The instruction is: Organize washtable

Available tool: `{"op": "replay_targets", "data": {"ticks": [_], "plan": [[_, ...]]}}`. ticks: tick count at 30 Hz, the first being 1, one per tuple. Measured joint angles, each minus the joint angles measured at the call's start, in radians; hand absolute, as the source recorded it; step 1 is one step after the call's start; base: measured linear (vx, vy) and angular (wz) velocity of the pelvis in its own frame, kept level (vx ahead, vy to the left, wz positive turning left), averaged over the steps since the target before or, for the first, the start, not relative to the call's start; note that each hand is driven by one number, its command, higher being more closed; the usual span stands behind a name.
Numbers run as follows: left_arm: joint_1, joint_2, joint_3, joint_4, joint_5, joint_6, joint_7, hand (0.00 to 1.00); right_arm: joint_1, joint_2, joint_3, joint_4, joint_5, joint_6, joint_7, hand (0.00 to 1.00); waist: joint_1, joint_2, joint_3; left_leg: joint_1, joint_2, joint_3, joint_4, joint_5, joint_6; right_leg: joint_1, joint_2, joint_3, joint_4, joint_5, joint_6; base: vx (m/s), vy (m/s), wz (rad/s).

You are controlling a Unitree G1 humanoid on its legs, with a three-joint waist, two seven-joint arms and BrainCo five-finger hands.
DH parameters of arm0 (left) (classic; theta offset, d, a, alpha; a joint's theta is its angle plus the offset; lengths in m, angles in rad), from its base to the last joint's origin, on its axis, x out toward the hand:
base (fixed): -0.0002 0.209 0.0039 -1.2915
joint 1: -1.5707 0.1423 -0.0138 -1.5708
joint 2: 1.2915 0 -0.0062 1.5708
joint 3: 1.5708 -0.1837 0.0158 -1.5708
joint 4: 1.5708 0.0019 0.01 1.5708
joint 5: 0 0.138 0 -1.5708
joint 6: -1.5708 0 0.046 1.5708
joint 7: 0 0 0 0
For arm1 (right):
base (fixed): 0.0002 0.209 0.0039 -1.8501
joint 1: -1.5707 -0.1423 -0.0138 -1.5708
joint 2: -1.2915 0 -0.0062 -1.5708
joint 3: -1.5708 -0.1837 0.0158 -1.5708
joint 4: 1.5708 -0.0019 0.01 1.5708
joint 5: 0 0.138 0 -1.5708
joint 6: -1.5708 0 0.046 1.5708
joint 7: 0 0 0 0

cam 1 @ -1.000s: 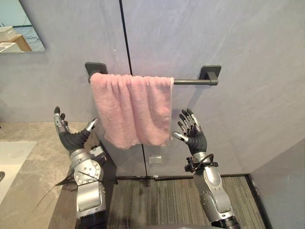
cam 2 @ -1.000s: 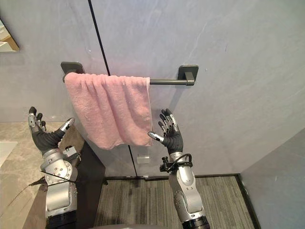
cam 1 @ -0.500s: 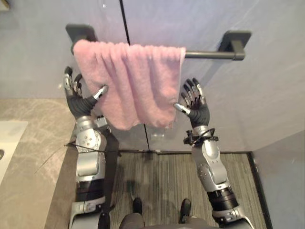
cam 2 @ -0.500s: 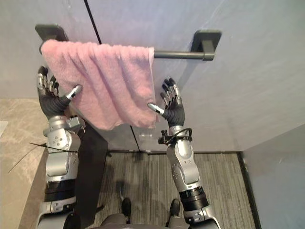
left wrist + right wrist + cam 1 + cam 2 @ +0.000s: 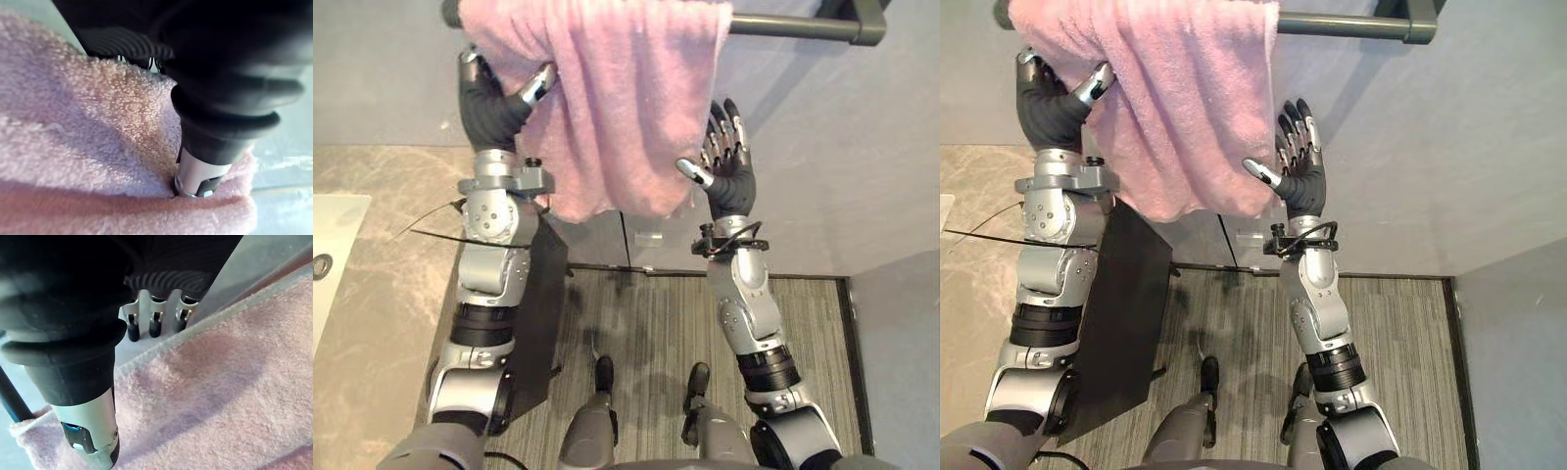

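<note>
A pink towel (image 5: 607, 108) hangs folded over a dark wall bar (image 5: 793, 26), bunched toward the bar's left end. My left hand (image 5: 489, 113) is raised at the towel's left edge, and its thumb (image 5: 195, 171) presses into the front of the pink cloth (image 5: 73, 122). My right hand (image 5: 732, 181) is held up, open, at the towel's lower right edge. Its straight fingers (image 5: 155, 325) stand behind the hem while its thumb (image 5: 90, 431) lies across the front of the towel (image 5: 220, 372).
A marbled counter (image 5: 382, 294) with a white basin (image 5: 328, 245) runs along the left, ending in a dark side panel (image 5: 538, 313). Striped flooring (image 5: 646, 323) lies below the towel. A grey wall (image 5: 862, 147) stands behind and to the right.
The view has tipped downward and come closer to the wall. The left hand has risen to the towel, and the left thumb now presses into the cloth.
</note>
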State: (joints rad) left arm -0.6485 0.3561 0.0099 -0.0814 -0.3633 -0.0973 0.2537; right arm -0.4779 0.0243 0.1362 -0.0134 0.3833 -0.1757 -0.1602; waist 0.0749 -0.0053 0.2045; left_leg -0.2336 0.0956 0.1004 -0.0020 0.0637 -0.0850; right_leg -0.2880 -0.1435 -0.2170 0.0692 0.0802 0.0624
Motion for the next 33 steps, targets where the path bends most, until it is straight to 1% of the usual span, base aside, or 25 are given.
{"op": "replay_targets", "data": {"ticks": [1, 3, 5, 11, 15, 18, 19, 21, 22, 23, 27, 29, 31, 33], "plan": [[-0.004, -0.001, 0.0, 0.0, 0.0, -0.001, -0.01, 1.0, -0.013, -0.002, 0.0, 0.011, 0.0, 0.001, -0.008, 0.0, -0.008, 0.002, 0.001, 0.001, 0.0, 0.002, -0.001, 0.0, 0.0, -0.001, 0.0, 0.001, 0.0, 0.0, 0.0, 0.04, 0.003, -0.09], [-0.005, -0.004, 0.001, 0.0, 0.0, -0.005, -0.013, 1.0, -0.028, -0.017, -0.007, 0.026, 0.004, 0.001, -0.012, 0.0, -0.008, 0.009, 0.005, 0.003, 0.002, 0.005, -0.003, 0.0, 0.0, -0.002, 0.002, 0.003, -0.001, 0.0, 0.0, 0.05, -0.001, -0.05], [-0.005, -0.005, 0.004, 0.0, 0.0, -0.019, -0.014, 1.0, -0.052, -0.035, -0.02, 0.053, 0.008, 0.003, -0.013, 0.0, -0.006, 0.018, 0.01, 0.007, 0.002, 0.005, -0.008, 0.001, -0.001, -0.001, 0.003, 0.003, -0.001, 0.0, 0.0, 0.04, -0.003, -0.02], [-0.005, -0.012, 0.005, 0.0, 0.0, -0.024, -0.016, 1.0, -0.149, -0.043, -0.021, 0.137, 0.021, 0.008, -0.014, 0.0, -0.006, 0.024, 0.023, 0.032, 0.001, 0.005, -0.035, 0.013, -0.003, 0.007, 0.005, 0.009, 0.0, 0.0, 0.0, 0.01, 0.001, -0.03], [-0.012, -0.012, 0.006, -0.003, 0.0, -0.045, -0.013, 1.0, -0.24, -0.049, -0.02, 0.193, 0.053, 0.007, -0.012, 0.0, -0.006, 0.025, 0.061, 0.041, 0.0, 0.002, -0.035, 0.016, -0.002, 0.017, 0.004, 0.009, 0.001, 0.001, 0.0, -0.01, 0.002, 0.01], [-0.04, -0.012, 0.006, -0.004, 0.0, -0.049, -0.013, 1.0, -0.274, -0.061, -0.018, 0.196, 0.088, 0.007, -0.009, 0.0, -0.004, 0.025, 0.085, 0.037, 0.001, -0.002, -0.034, 0.019, -0.001, 0.016, 0.004, 0.004, 0.001, 0.003, -0.001, -0.02, 0.005, 0.05], [-0.049, -0.014, 0.006, -0.007, 0.0, -0.062, -0.013, 1.0, -0.29, -0.072, -0.011, 0.196, 0.108, 0.007, -0.007, 0.0, -0.004, 0.025, 0.096, 0.033, 0.001, -0.004, -0.034, 0.021, -0.001, 0.013, 0.004, 0.003, 0.001, 0.004, -0.001, 0.0, 0.0, 0.0], [-0.049, -0.018, 0.008, -0.018, 0.0, -0.068, -0.013, 1.0, -0.304, -0.077, -0.001, 0.197, 0.132, 0.007, 0.007, 0.0, -0.003, 0.025, 0.097, 0.022, 0.001, -0.005, -0.034, 0.022, -0.001, 0.003, 0.004, 0.003, 0.001, 0.006, -0.002, 0.0, 0.0, 0.0], [-0.05, -0.018, 0.009, -0.032, 0.0, -0.068, -0.013, 1.0, -0.312, -0.092, 0.004, 0.197, 0.158, 0.007, 0.027, 0.0, -0.004, 0.025, 0.103, 0.019, 0.001, -0.007, -0.033, 0.022, -0.001, 0.001, 0.004, 0.002, 0.001, 0.006, -0.002, 0.0, 0.0, 0.0], [-0.05, -0.018, 0.01, -0.036, 0.0, -0.071, -0.014, 1.0, -0.312, -0.093, 0.015, 0.197, 0.172, 0.005, 0.038, 1.0, -0.004, 0.024, 0.105, 0.018, 0.002, -0.007, -0.033, 0.022, -0.001, 0.001, 0.005, 0.001, 0.001, 0.006, -0.002, 0.0, 0.0, 0.0], [-0.056, -0.018, 0.012, -0.056, 0.0, -0.078, -0.015, 1.0, -0.342, -0.117, 0.048, 0.198, 0.242, 0.005, 0.072, 1.0, -0.003, 0.024, 0.126, 0.011, 0.004, -0.011, -0.027, 0.022, -0.001, 0.0, 0.007, -0.002, 0.001, 0.008, -0.004, 0.0, -0.001, 0.01], [-0.076, -0.018, 0.014, -0.071, -0.001, -0.085, -0.014, 1.0, -0.373, -0.134, 0.071, 0.197, 0.281, 0.002, 0.08, 1.0, 0.001, 0.023, 0.135, -0.016, 0.007, -0.013, -0.016, 0.022, -0.001, -0.02, 0.01, -0.005, 0.0, 0.015, -0.009, -0.04, -0.005, 0.03], [-0.086, -0.018, 0.019, -0.076, -0.001, -0.087, -0.014, 1.0, -0.389, -0.132, 0.071, 0.197, 0.296, 0.001, 0.083, 1.0, 0.003, 0.023, 0.15, -0.018, 0.01, -0.013, -0.016, 0.024, -0.004, -0.022, 0.013, -0.005, 0.0, 0.018, -0.01, -0.02, -0.006, 0.0], [-0.086, -0.018, 0.019, -0.076, -0.001, -0.087, -0.014, 1.0, -0.39, -0.142, 0.071, 0.197, 0.31, 0.001, 0.09, 1.0, 0.008, 0.023, 0.151, -0.019, 0.012, -0.014, -0.016, 0.025, -0.006, -0.022, 0.016, -0.005, -0.001, 0.019, -0.011, 0.0, 0.0, 0.0]]}}
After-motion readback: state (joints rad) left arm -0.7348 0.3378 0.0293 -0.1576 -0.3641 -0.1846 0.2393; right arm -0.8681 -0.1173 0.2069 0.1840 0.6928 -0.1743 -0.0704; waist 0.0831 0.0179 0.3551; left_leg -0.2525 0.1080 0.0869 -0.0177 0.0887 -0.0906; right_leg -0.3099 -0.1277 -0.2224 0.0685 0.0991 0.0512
